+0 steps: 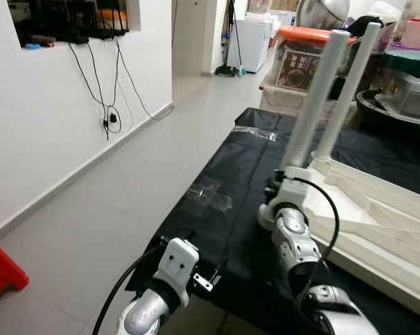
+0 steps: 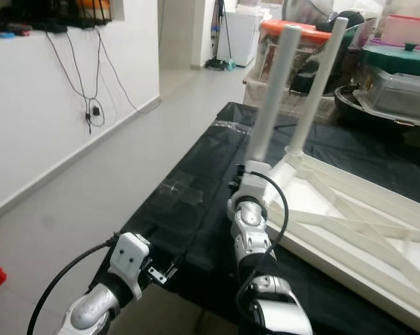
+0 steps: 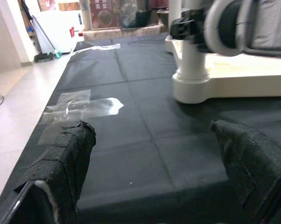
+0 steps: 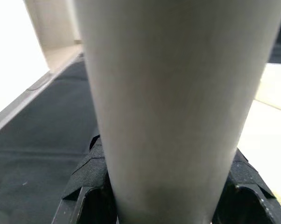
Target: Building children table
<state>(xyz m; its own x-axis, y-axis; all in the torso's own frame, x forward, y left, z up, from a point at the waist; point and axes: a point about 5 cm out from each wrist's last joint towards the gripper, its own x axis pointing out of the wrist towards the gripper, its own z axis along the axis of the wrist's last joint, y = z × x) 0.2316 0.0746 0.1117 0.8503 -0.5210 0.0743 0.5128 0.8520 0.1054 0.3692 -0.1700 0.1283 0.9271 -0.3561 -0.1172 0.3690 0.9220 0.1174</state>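
I have the white plastic children's table [image 1: 377, 223] lying upside down on the black cloth sheet [image 1: 224, 174] that covers a table. Two long round white table legs stand up from its corner sockets. My right gripper [image 4: 161, 186] is clamped on the nearer leg [image 1: 315, 98], low down, just above the socket. In the right wrist view the leg sits tight between the two black fingers [image 4: 91, 177].

I think the leg is light and stiff, a hollow tube. Its smooth skin looks slippery, so a soft squeeze could slide when I twist or push. Low by the socket seems the best place to hold it, because a push there goes straight down and does not tip the leg. The farther leg [image 1: 349, 84] stands just behind it.

My right arm reaches forward and is bent at the wrist, with its black cable looping over it. My left gripper [image 3: 154, 163] hangs low over the near edge of the sheet, its cloth-wrapped fingers [image 3: 68, 158] wide apart and holding nothing. A scrap of clear plastic wrap [image 3: 80, 106] lies on the sheet in front of it.
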